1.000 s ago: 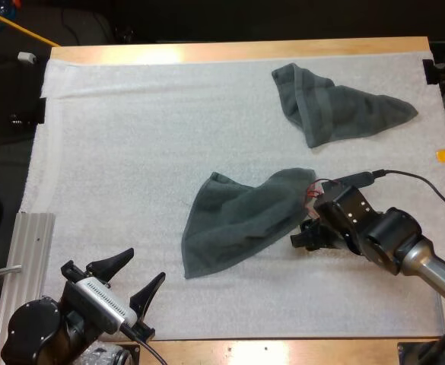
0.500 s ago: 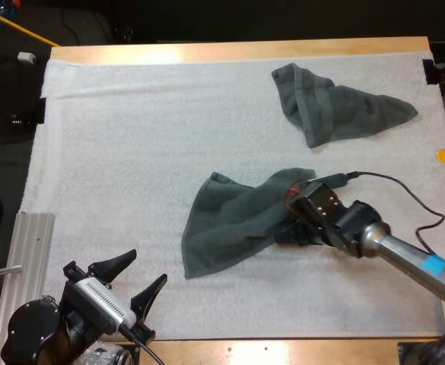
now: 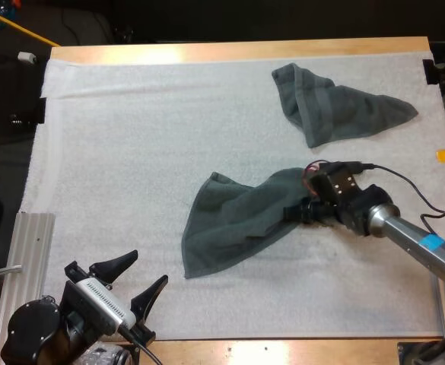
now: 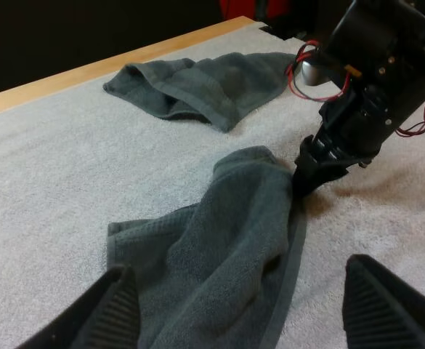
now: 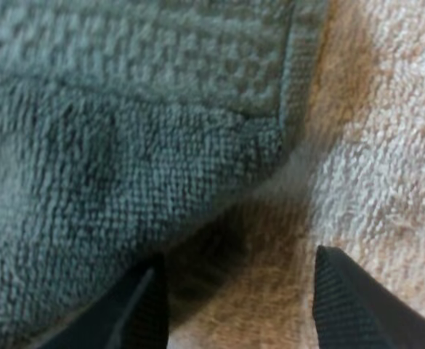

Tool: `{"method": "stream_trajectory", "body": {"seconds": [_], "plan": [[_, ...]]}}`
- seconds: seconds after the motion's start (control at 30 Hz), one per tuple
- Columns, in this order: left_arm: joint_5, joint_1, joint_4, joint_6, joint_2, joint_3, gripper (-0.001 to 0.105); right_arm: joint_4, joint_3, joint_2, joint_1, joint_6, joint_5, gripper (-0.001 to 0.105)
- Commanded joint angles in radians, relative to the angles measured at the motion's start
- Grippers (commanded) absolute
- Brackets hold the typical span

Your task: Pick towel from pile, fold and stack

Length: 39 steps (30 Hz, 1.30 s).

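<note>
A crumpled dark grey-green towel (image 3: 241, 220) lies mid-mat, its right corner bunched up. My right gripper (image 3: 302, 213) points down at that right corner. In the right wrist view its fingers (image 5: 136, 305) stand apart, open, with the towel's hemmed corner (image 5: 161, 145) just ahead of them and bare mat between. The left wrist view has the same towel (image 4: 227, 247) and the right gripper (image 4: 310, 171) touching its edge. My left gripper (image 3: 135, 277) hovers open at the mat's near left, well short of the towel.
A second crumpled grey-green towel (image 3: 336, 106) lies at the mat's far right, also seen as the far towel (image 4: 197, 83) in the left wrist view. A ribbed metal rail (image 3: 28, 251) runs along the mat's near left edge. White mat (image 3: 131, 152) spreads to the left.
My right gripper swung from beside the towel's lower right edge up to its right corner and tipped downward. The towel and left arm stayed put.
</note>
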Motion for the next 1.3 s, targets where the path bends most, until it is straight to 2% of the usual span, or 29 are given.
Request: {"method": "stream_trajectory", "body": {"seconds": [0.0, 0.2, 0.63, 0.7, 0.77, 0.87, 1.07, 1.1, 1.17, 1.27], "plan": [[0.011, -0.005, -0.011, -0.009, 0.001, -0.002, 0.058, -0.008, -0.007, -0.004, -0.01, 0.002, -0.036, 0.044], [0.011, -0.005, -0.011, -0.009, 0.001, -0.002, 0.058, -0.008, -0.007, 0.032, -0.012, 0.002, -0.09, 0.044], [0.011, -0.005, -0.011, -0.009, 0.001, -0.002, 0.058, -0.031, -0.007, 0.054, -0.012, 0.024, -0.089, 0.044], [0.011, -0.005, -0.011, -0.009, 0.001, -0.002, 0.058, -0.031, -0.007, 0.054, -0.012, 0.024, -0.089, 0.04], [0.011, -0.005, -0.011, -0.009, 0.001, -0.002, 0.058, -0.031, -0.007, 0.054, -0.012, 0.024, -0.089, 0.029], [0.011, -0.005, -0.011, -0.009, 0.001, -0.002, 0.058, -0.031, -0.007, 0.054, -0.012, 0.024, -0.089, 0.02], [0.011, -0.005, -0.011, -0.009, 0.001, -0.002, 0.058, -0.031, -0.007, 0.054, -0.012, 0.024, -0.089, 0.019], [0.011, -0.005, -0.011, -0.009, 0.001, -0.002, 0.058, -0.031, -0.007, 0.054, -0.012, 0.024, -0.089, 0.016], [0.011, -0.005, -0.011, -0.009, 0.001, -0.002, 0.058, -0.031, -0.007, 0.054, -0.012, 0.024, -0.089, 0.0], [0.011, -0.005, -0.011, -0.009, 0.001, -0.002, 0.058, -0.031, -0.007, 0.054, -0.012, 0.026, -0.089, 0.0]]}}
